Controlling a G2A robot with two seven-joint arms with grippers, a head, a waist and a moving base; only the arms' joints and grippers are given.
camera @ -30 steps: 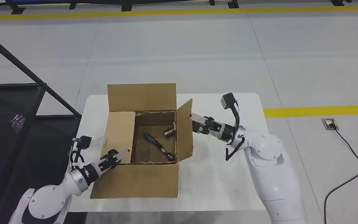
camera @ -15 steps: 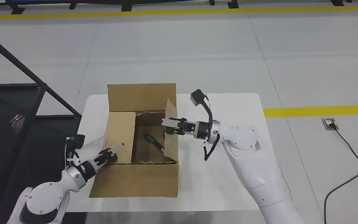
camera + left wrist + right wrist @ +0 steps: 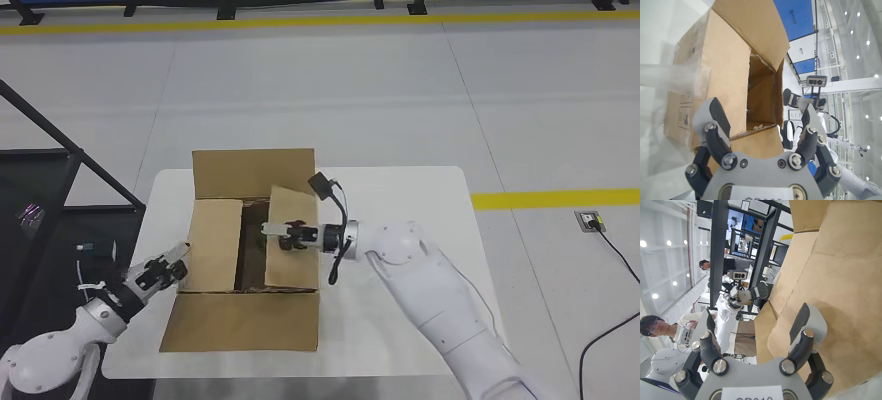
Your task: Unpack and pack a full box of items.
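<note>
the box [image 3: 280, 290] is brown cardboard and stands near the middle of the white table [image 3: 400, 200], a little toward the robot's left, with its top open. its back flap [image 3: 253, 172] stands up on the far side, and its front flap [image 3: 245, 322] is folded outward and down toward the robot. the left flap [image 3: 215, 245] lies roughly level along the left side of the opening. the right flap [image 3: 292, 268] tilts inward over the opening, so only a narrow dark gap shows between the two side flaps, and what lies inside is too dark to tell.

the right gripper [image 3: 283, 237] is at the right flap, above the opening. in its wrist view the right gripper [image 3: 756, 313] has its fingers spread wide and grips nothing. the flap [image 3: 838, 285] runs close past one finger, with the flap's free edge lying between the two fingers. i cannot tell whether the pad touches the cardboard.

the left gripper [image 3: 170, 268] is well above the table, near the height of the box's top, just beside the outer edge of the left flap. in its wrist view the left gripper [image 3: 761, 106] is also wide open and empty, pointing at the side of the box [image 3: 725, 66].

a black frame [image 3: 40, 150] stands off the table's left side, and a yellow line [image 3: 540, 198] runs across the floor on the right.
</note>
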